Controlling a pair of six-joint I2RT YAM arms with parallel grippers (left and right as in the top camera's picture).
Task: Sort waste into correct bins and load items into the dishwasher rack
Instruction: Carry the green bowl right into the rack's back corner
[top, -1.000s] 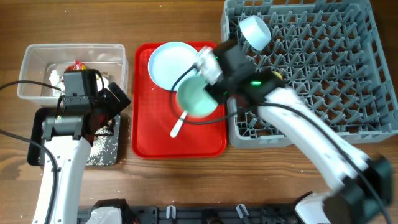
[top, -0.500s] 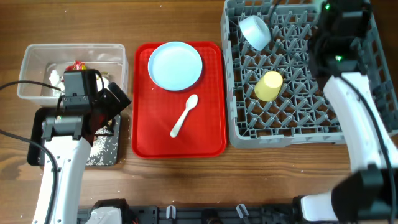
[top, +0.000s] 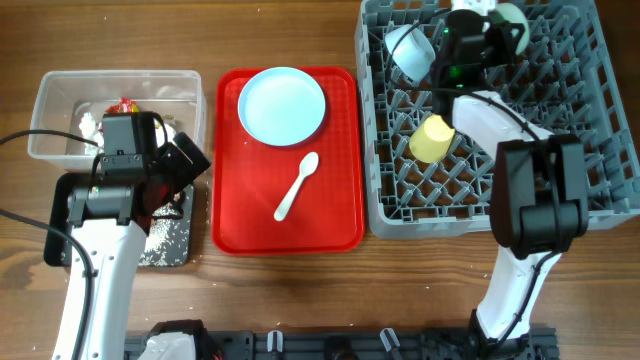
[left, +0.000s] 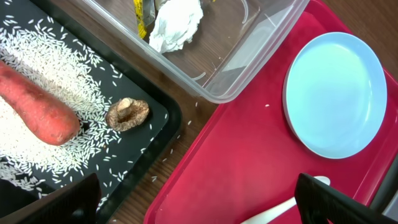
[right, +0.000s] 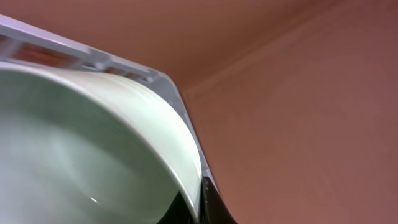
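My right gripper (top: 488, 24) is shut on the rim of a pale green bowl (top: 512, 16), held over the far edge of the grey dishwasher rack (top: 560, 150). In the right wrist view the bowl (right: 74, 149) fills the left side, its rim pinched in the gripper (right: 200, 202). A second bowl (top: 408, 48) and the yellow cup (top: 433, 138) sit in the rack. The pale blue plate (top: 282, 105) and white spoon (top: 297, 186) lie on the red tray (top: 330, 230). My left gripper (top: 190, 165) hangs open over the black tray (top: 175, 245), beside the clear tub (top: 60, 90).
In the left wrist view, the black tray (left: 163, 124) holds rice (left: 50, 50), a carrot (left: 34, 102) and a brown lump (left: 127, 113). The clear tub (left: 249, 62) holds tissue (left: 177, 22) and a wrapper (left: 142, 12). The red tray (left: 236, 155) lies between bins and rack.
My right arm has carried the green bowl off the red tray and across to the rack's far edge. The left arm has not moved.
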